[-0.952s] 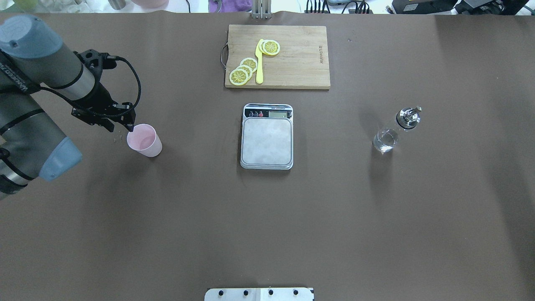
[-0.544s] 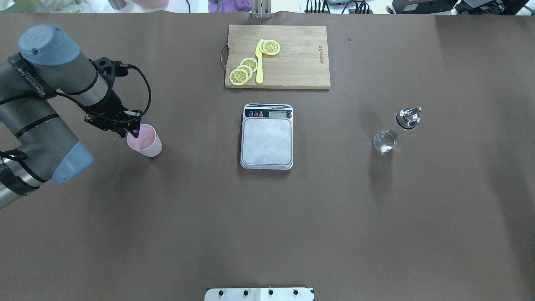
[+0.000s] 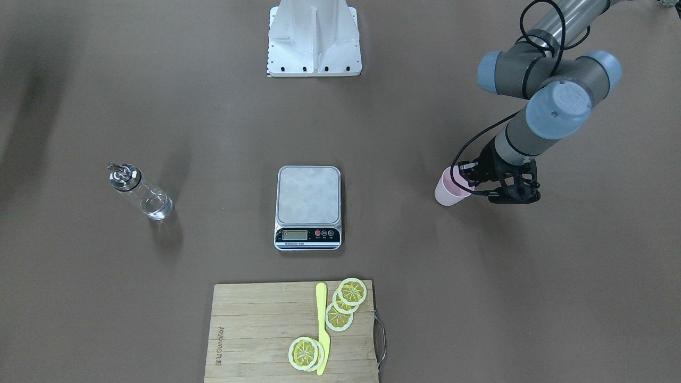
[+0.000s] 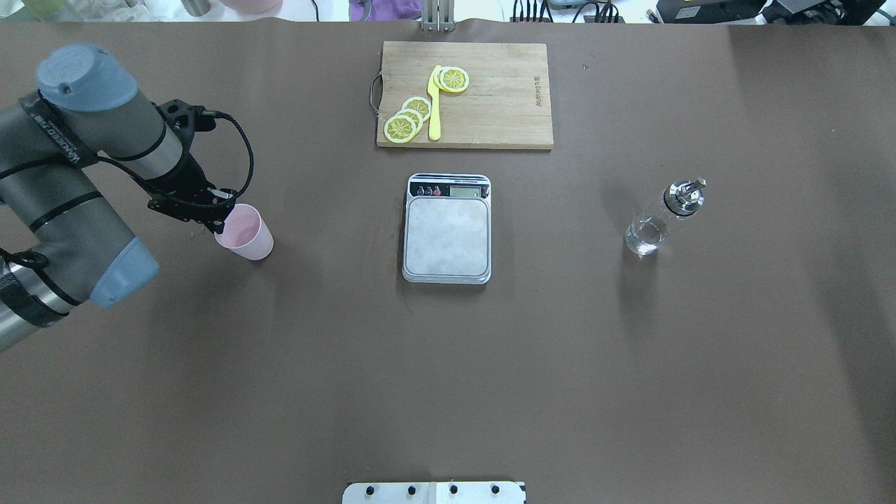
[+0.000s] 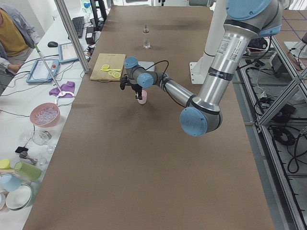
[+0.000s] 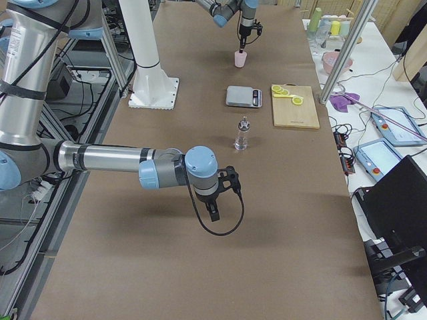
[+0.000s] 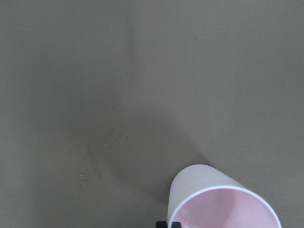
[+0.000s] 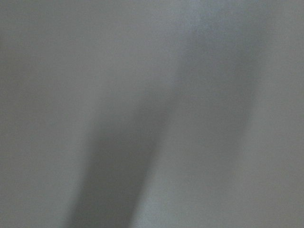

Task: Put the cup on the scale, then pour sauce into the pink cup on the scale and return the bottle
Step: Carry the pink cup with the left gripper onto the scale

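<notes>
Front view: left gripper [image 3: 468, 180] is sitting at the rim of the cup [image 3: 446, 196], well apart from the scale [image 3: 308, 194] — pinching or not, cannot tell.
Overhead: the step is calling for a firm rim pinch and an upright carry to mid-platform.
Right side: right gripper [image 6: 213, 212] is hanging low; fingers' state — cannot tell.
Overhead count: one cup, one scale, one bottle [image 4: 654, 224], one cutting board [image 4: 490, 105].

A wide table [image 4: 448, 385] under a matte brown cover fills the overhead view. It is lit evenly from above, with soft dark bands toward three o'clock. In the left side view a white side table [image 5: 14, 100] runs along nine o'clock, crowded with bowls [image 5: 44, 114], cups and cables. A seated person [image 5: 12, 33] is at ten o'clock, and a slanted aluminium post [image 5: 72, 36] rises at eleven o'clock. Grey floor [image 5: 288, 201] with metal framing lies at four o'clock.
</notes>
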Tool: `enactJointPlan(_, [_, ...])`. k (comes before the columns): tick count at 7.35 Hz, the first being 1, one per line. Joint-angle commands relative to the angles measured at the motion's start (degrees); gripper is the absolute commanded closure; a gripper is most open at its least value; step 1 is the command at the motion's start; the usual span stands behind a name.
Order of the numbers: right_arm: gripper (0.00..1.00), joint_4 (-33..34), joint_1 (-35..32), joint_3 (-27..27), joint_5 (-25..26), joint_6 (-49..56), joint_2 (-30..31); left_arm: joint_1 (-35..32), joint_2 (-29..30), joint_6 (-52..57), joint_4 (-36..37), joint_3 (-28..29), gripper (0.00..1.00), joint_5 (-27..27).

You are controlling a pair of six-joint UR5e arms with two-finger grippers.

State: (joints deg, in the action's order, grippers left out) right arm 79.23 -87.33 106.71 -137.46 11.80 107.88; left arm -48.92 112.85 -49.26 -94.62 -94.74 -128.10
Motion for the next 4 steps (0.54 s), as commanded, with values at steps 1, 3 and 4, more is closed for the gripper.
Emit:
enactJointPlan(1, [0.0, 0.1, 0.1, 0.1, 0.1, -0.2, -0.8, 0.0, 6.4, -0.3, 8.8, -0.5, 1.0, -0.1])
enactJointPlan(3, [0.0, 0.0, 0.3, 0.1, -0.1, -0.4, -1.6, 0.2, 13.6, -2.0, 14.6, -1.9, 1.0, -0.1])
enactJointPlan(4, [0.0, 0.0, 0.6, 0.2, -0.1, -0.5, -2.0, 1.1, 17.1, -6.2, 15.0, -0.8, 1.0, -0.1])
